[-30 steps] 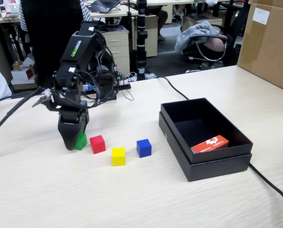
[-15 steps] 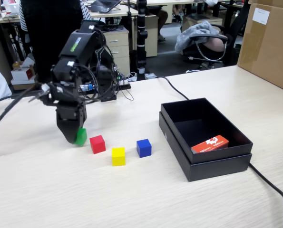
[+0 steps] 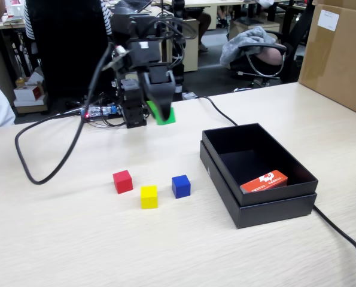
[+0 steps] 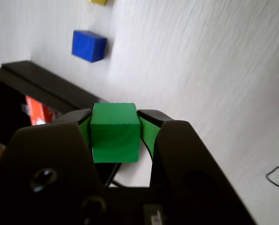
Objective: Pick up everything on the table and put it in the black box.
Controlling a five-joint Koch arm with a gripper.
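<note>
My gripper (image 3: pixel 161 112) (image 4: pixel 114 117) is shut on the green cube (image 3: pixel 164 114) (image 4: pixel 115 132), held high above the table, left of and behind the black box (image 3: pixel 272 210) (image 4: pixel 41 83). Its green-lined jaws press the cube from both sides in the wrist view. On the pale table (image 3: pixel 106 245) below lie the red cube (image 3: pixel 122 181), the yellow cube (image 3: pixel 149 197) and the blue cube (image 3: pixel 180 186) (image 4: pixel 88 45) in a loose row left of the box. A corner of the yellow cube (image 4: pixel 99 2) shows at the wrist view's top edge.
An orange-red packet (image 3: pixel 264 181) (image 4: pixel 38 111) lies inside the black box. A black cable (image 3: pixel 43 173) loops over the table at the left, another (image 3: pixel 339 236) runs past the box at the right. A brown carton (image 3: pixel 338 54) stands at the far right.
The arm has lifted the green cube off the table and swung it up and to the right, from beside the red cube toward the box. The other cubes have not moved.
</note>
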